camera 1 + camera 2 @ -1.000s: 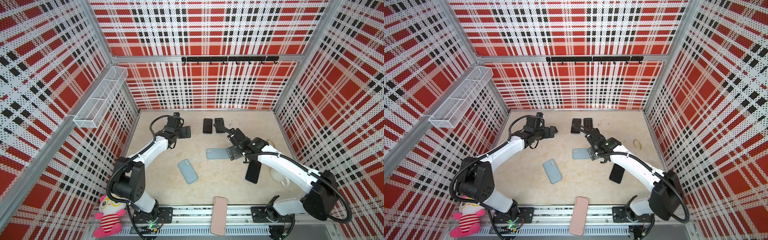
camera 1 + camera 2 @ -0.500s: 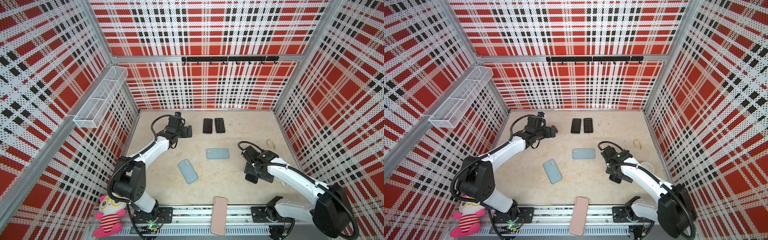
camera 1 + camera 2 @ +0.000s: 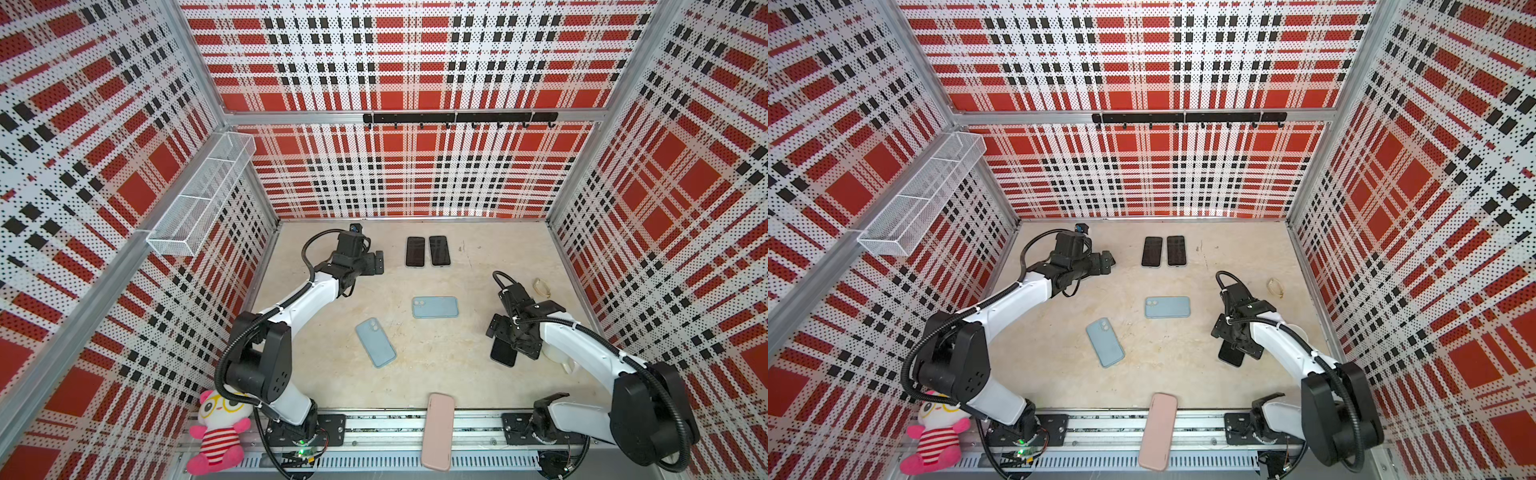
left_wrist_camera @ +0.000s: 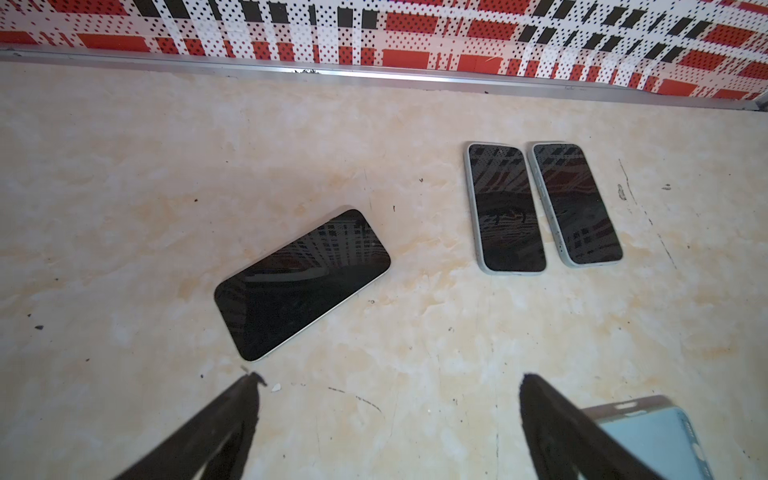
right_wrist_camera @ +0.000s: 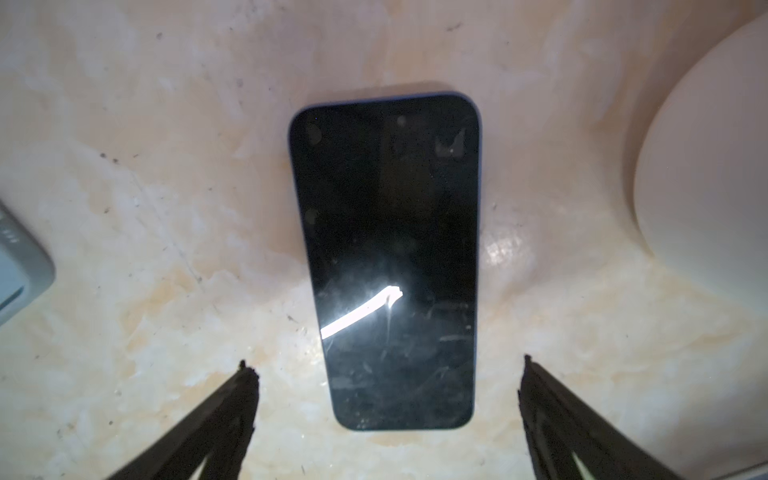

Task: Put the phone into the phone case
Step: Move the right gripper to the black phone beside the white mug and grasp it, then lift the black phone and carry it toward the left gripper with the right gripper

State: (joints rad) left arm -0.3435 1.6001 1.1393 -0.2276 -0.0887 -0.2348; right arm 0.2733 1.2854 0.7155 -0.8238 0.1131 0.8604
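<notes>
Plainly, the dark phone (image 5: 386,257) lies flat and screen up on the table (image 3: 457,382), touching nothing. Only the right wrist view shows it whole: smeared black glass with one bright streak of reflected light and a thin bluish edge. There the right gripper (image 5: 386,365) hovers over one short end, its fingers spread wider than the phone and holding nothing. In both top views this gripper's body covers part of the phone (image 3: 503,354) (image 3: 1230,355), which sits right of the crosswise blue case (image 3: 435,307) and nearer the front rail. This case lies camera cut-out up, empty-looking, though its inside is not visible.

A white round thing (image 5: 706,166) sits just beside the phone, on the side away from the case.

The left wrist view shows a second phone (image 4: 301,284), black screen up, which both top views hide under the left gripper (image 3: 374,264). That gripper is wide open and empty, left of the case and farther back. Two pale-rimmed phones (image 3: 415,251) (image 3: 439,250) lie side by side behind the case. A second blue case (image 3: 375,342) lies askew to its front left, and a pink case (image 3: 437,436) rests on the rail in front of it
</notes>
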